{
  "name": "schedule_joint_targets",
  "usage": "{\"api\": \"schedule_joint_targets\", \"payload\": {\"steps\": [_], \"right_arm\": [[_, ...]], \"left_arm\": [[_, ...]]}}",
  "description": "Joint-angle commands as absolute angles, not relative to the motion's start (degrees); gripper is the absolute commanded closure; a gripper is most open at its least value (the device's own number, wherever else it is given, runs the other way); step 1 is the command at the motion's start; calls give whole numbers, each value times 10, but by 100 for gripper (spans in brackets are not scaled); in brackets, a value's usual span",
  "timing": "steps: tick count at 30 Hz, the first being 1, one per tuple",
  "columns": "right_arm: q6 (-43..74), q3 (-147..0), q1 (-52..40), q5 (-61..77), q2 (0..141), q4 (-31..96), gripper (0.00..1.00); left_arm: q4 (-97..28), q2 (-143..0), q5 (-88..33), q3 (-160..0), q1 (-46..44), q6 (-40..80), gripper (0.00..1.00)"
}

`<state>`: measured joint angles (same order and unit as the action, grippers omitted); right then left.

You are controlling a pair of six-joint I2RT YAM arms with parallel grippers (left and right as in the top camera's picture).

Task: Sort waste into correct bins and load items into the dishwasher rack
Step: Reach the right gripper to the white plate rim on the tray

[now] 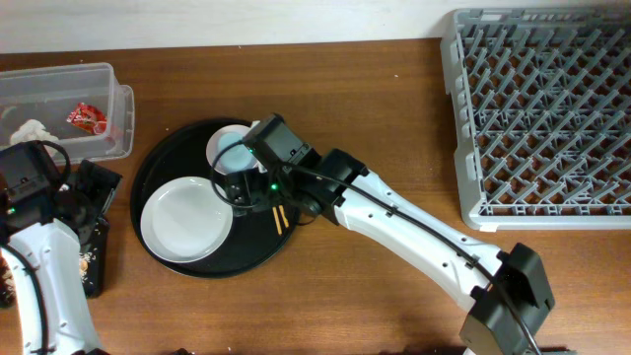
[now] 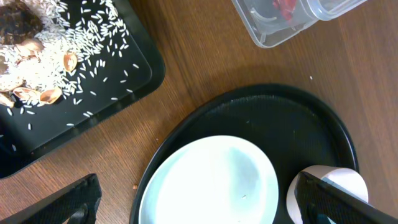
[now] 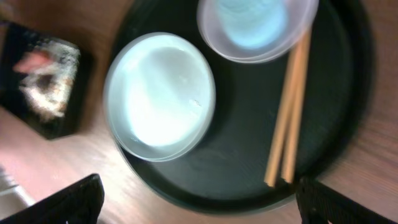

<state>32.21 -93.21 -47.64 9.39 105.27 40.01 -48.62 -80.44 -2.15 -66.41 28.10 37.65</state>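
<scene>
ok so closest in: the left claw (image 2: 199,210) is spread wide, hanging by the right edge of the black box. The right claw (image 3: 205,205) is spread wide too, over the right side of the round black tray (image 1: 163,166), though its wrist view is pretty blurry. The plate lies flat on the tray's front-left part. Just right of it the two chopsticks (image 3: 289,112) lie side by side on the tray, touching each other, with their far ends running up to the rim of the cup (image 3: 255,28). The cup stands upright at the back of the tray, pale blue inside. Left of the tray, the shallow black box (image 2: 134,87) sits on the desk (image 1: 375,108) holding a scatter of rice flakes (image 2: 74,43) and a brown lump (image 2: 17,22) in one corner. Further back on the left is the clear tub (image 1: 54,94), with the red-and-white wrapper (image 1: 87,118) and the white tissue (image 1: 30,130) inside it. Way off at the far right is the grey rack (image 1: 542,108), well apart from the tray.
</scene>
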Motion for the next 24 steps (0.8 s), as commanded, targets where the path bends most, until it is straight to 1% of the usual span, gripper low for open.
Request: {"api": "schedule_joint_targets", "payload": {"steps": [1, 3, 4, 6, 8, 11, 12, 15, 16, 20, 24], "right_arm": [[336, -936, -491, 113, 1073, 368, 2], [374, -936, -499, 110, 1101, 358, 1], [388, -936, -504, 110, 1119, 352, 3], [400, -936, -514, 110, 1156, 333, 18], [400, -936, -521, 109, 1185, 317, 23], [445, -936, -526, 103, 1207, 305, 37], [463, -936, -527, 100, 1213, 301, 39], [515, -936, -536, 99, 1232, 286, 43], [516, -936, -538, 98, 1235, 281, 44], [550, -936, -546, 68, 1244, 278, 44], [550, -936, -548, 81, 1267, 266, 44]], "left_arm": [[-485, -795, -22, -666, 283, 383, 1], [-485, -795, -22, -666, 283, 384, 1], [-485, -795, -22, -666, 283, 383, 1], [-485, -795, -22, -666, 283, 383, 1], [-485, -795, -22, -666, 283, 383, 1], [-485, -795, -22, -666, 283, 383, 1], [-485, -795, -22, -666, 283, 383, 1], [-485, -795, -22, -666, 283, 383, 1], [-485, -795, -22, -666, 283, 383, 1], [-485, -795, -22, -666, 283, 383, 1], [-485, -795, -22, -666, 283, 383, 1]]}}
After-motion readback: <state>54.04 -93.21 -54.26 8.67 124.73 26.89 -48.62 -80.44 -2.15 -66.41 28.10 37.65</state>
